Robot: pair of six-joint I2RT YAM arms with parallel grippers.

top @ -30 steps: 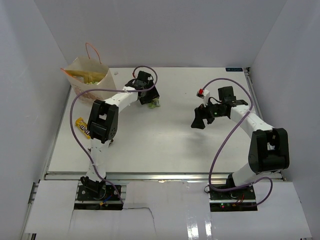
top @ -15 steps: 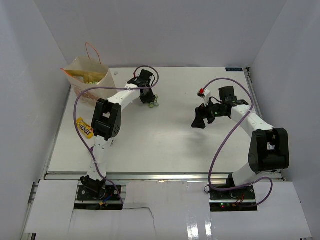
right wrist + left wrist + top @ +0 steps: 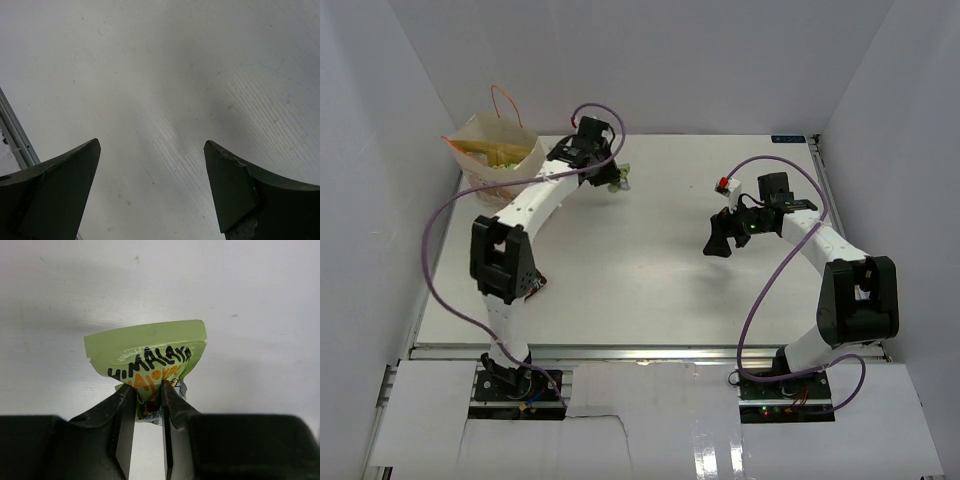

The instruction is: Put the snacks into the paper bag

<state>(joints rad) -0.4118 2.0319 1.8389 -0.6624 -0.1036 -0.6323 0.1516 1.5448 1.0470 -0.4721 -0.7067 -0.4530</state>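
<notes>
Clamping green packet, left pincer hangs near paper bag — right pincer spread over table

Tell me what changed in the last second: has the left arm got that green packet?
Yes. The left gripper closed on the green packet and swung it back and leftward, toward the paper bag; it is not over the bag yet. The right gripper stayed open and parked, and the bag has not moved.
</notes>
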